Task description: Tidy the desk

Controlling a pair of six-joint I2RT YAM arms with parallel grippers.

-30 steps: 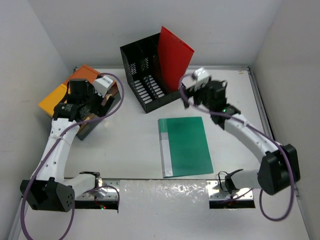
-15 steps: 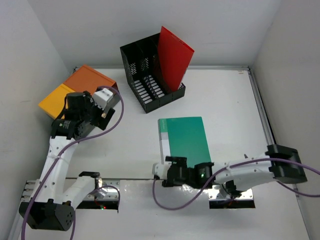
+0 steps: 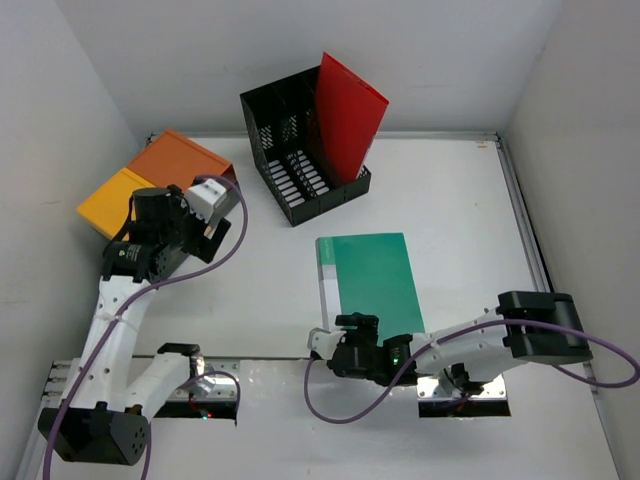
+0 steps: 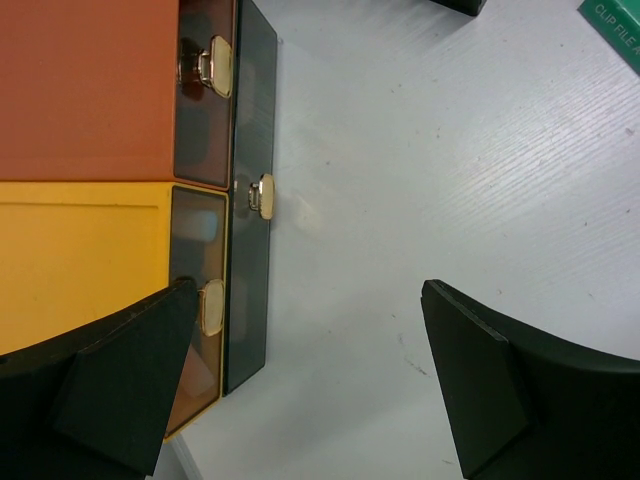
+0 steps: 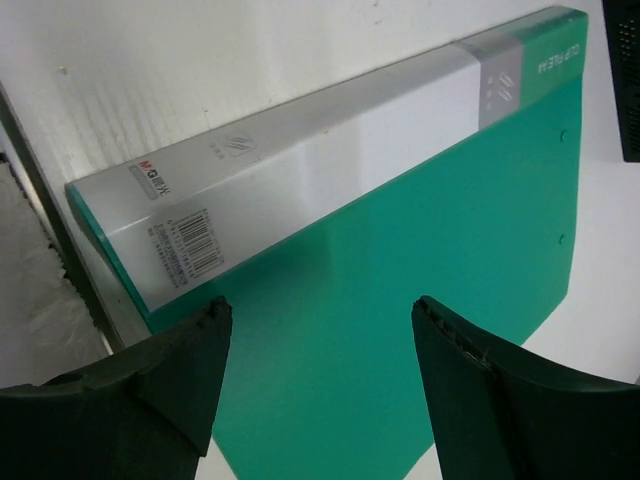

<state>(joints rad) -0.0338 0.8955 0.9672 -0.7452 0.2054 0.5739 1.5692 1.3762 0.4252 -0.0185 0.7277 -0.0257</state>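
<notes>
The flat white table has a thin raised rim. The left end effector is open above it. The right end effector is open above a green folder.

The black rack hides the lower part of the red folder.

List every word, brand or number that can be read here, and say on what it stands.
"CLIP FILE A", cut by the picture's edge: on the green folder.
"M&G", in red: on the folder's grey spine.
Barcode label on the spine: digits too small to read.
Print at the spine's green end: upside down, too small to read.
</notes>
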